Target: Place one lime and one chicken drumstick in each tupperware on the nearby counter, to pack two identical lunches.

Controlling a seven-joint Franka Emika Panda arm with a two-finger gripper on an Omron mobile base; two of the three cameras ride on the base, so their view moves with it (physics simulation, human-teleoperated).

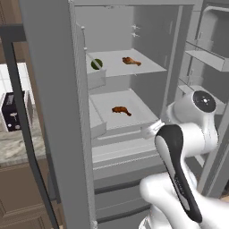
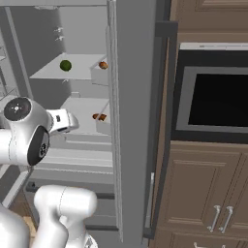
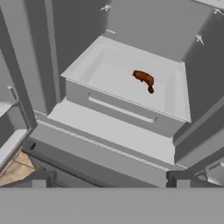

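In front of us stands the open fridge (image 1: 147, 27), its grey interior facing the base, with the counter (image 1: 15, 147) off to the left of it, mottled stone over dark brown cabinet doors and a black toaster (image 1: 12, 112) on top. To the right of the fridge, in the right base view, we see a wall oven (image 2: 215, 99) set in brown cabinetry. Inside the fridge, the upper shelf (image 1: 147, 67) carries a lime (image 1: 96, 64) at its left and a chicken drumstick (image 1: 131, 61) well apart to the right. Below it, we find a second drumstick (image 3: 144, 80) lying in the open drawer (image 3: 127, 111). Our gripper (image 3: 109, 179) hovers in front of that drawer, jaws spread wide and holding nothing.
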